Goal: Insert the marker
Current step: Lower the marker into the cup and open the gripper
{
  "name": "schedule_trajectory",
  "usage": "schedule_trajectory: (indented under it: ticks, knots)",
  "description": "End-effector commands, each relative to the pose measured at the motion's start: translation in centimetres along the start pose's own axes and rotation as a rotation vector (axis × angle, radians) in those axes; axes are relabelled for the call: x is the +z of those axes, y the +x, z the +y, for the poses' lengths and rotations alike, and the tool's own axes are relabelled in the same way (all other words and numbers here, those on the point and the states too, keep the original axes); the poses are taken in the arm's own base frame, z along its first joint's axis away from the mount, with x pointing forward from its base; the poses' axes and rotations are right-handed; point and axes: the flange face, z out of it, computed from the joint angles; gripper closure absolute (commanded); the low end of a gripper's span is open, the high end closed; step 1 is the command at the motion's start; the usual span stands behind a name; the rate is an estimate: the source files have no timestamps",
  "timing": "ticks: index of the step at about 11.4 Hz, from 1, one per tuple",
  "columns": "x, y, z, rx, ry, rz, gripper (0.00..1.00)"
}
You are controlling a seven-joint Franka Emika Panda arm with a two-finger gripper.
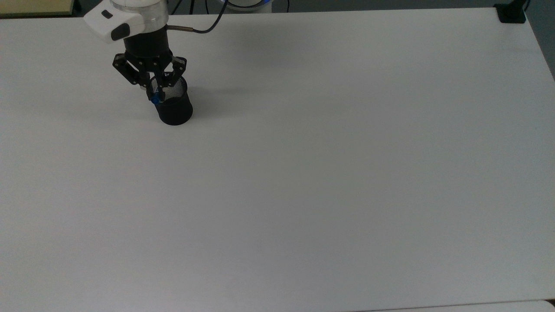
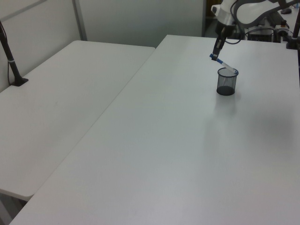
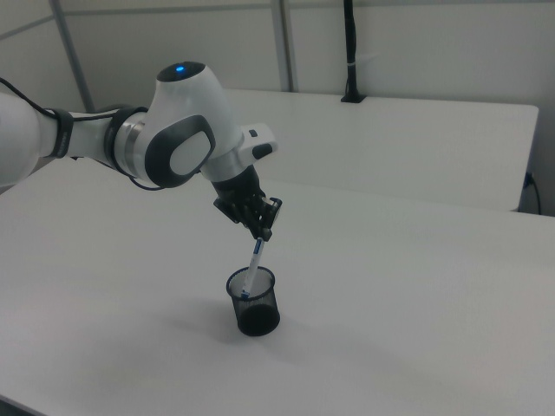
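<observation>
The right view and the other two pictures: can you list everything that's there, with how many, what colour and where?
marker: one, white barrel with blue end, tilted, lower end inside the cup, upper end held in the gripper
mesh cup: one, black, upright on the near table
near table: one, white, under the cup
second table: one, white, beside the near table at the left view's left
post: one, black, standing on the far table in the right view
cable: one, dark, running from the arm at the top view's upper edge
robot arm: one, white and grey
gripper: one, black, above the cup, shut on the marker
</observation>
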Motion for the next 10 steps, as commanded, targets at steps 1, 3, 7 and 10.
schedule_trajectory:
  ticks: [1,3,7,10]
  knots:
    - [0.7,-2.3,0.1,0.024,0.016,-0.008,0.80]
    - [1.4,-2.4,-0.1,0.029,0.018,-0.023,0.66]
    - [1.0,-2.1,0.2,0.117,0.016,-0.012,0.19]
    - [-5.4,1.2,-0.3,0.108,0.028,-0.040,0.00]
